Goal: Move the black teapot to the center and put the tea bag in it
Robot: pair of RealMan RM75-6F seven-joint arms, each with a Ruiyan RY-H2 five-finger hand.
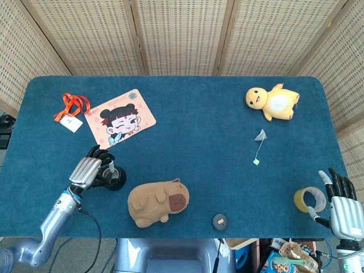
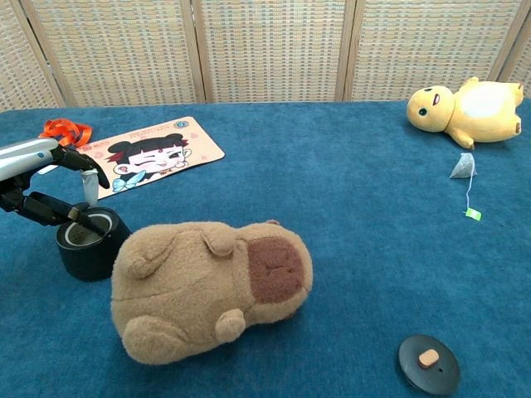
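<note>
We see the black teapot (image 2: pixel 85 244) sitting near the left front part of the blue table (image 1: pixel 199 131), with its top open. Our left hand (image 1: pixel 90 169) is right over it, with dark fingers (image 2: pixel 50 211) curled down around the rim, and one finger looks like it dips into the opening. We cannot tell if the hand is really gripping the pot or only touching it. The teapot lid (image 2: pixel 428 363) lies flat near the front edge, well apart from the pot. Just beside the pot, on its right, lies a brown stuffed animal (image 2: pixel 207 286), on its back. The tea bag (image 1: pixel 260 135) is far over on the right side of the table, with its string stretched out toward us and a little green tag (image 1: pixel 256 162) at the end. A yellow stuffed toy (image 1: pixel 272 101) lies just behind the tea bag. Behind the pot there is a cartoon picture card (image 1: pixel 120 118), and beside that an orange lanyard with a white badge (image 1: pixel 71 110). Our right hand (image 1: pixel 343 206) is at the front right corner with its fingers spread apart and nothing in it, just beside a roll of yellow tape (image 1: pixel 309 199).
</note>
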